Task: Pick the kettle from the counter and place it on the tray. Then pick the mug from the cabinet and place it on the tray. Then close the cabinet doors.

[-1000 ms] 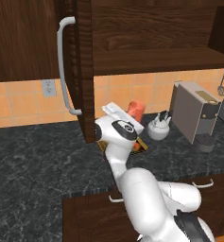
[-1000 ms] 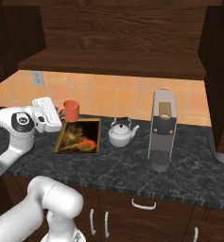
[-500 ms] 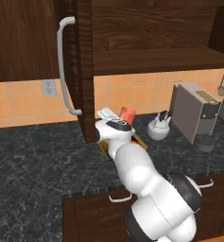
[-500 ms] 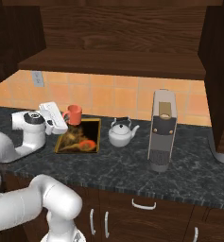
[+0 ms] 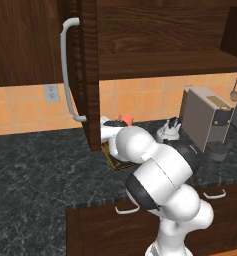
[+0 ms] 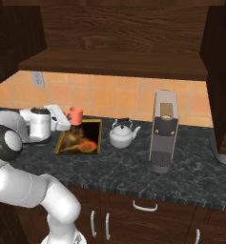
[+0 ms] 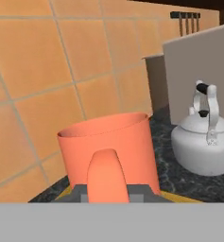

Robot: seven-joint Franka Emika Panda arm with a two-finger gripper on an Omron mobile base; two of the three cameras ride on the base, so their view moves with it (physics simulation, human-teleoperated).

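Note:
My gripper (image 6: 68,118) is shut on the side handle of the orange mug (image 6: 77,115), holding it upright low over the back left end of the gold-rimmed tray (image 6: 96,138); whether it touches I cannot tell. In the hand view the mug (image 7: 108,149) is close up, its handle between my fingertips (image 7: 80,194). The white-grey kettle (image 6: 122,135) stands on the dark counter (image 6: 133,167) just right of the tray. The cabinet (image 6: 114,66) is open, with its left door (image 5: 87,75) swung out and the right door (image 6: 221,71) open too. My arm hides most of the tray (image 5: 111,156) in the left base view.
A tall grey coffee machine (image 6: 163,131) stands right of the kettle. The left door's bar handle (image 5: 65,70) juts out above my arm. A wall outlet (image 5: 52,92) sits on the tiled backsplash. Utensils (image 5: 235,87) hang at the far right.
The mug has come down a little toward the tray's back end, still in my gripper. My arm has risen at the elbow and bulks larger in front of the tray.

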